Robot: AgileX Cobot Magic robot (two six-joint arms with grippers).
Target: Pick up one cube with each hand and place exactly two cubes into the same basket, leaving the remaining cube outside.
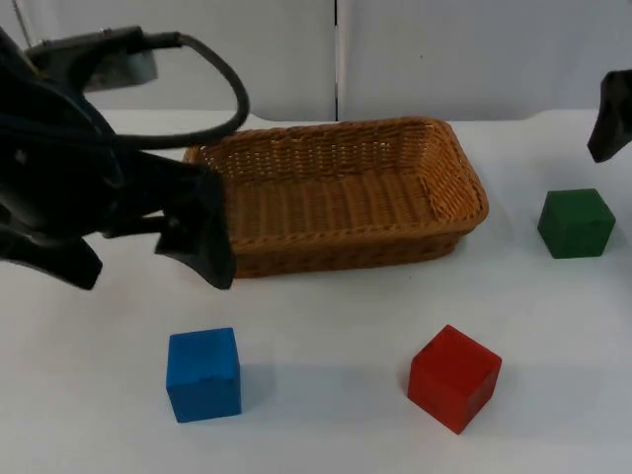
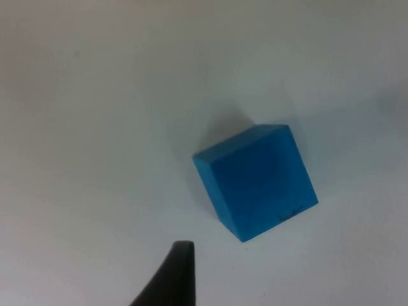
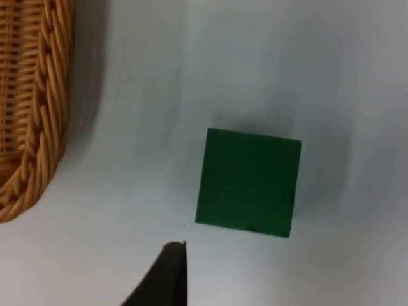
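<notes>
Blue cube (image 1: 203,374) on white table (image 1: 326,425), left gripper (image 1: 194,240) above it, fingers spread open. Green cube (image 1: 576,223) right of wicker basket (image 1: 341,193), below right gripper (image 1: 612,118), likewise open. Red cube (image 1: 453,377) apart.

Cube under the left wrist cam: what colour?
Blue. The blue cube shows best in the left wrist view.
</notes>
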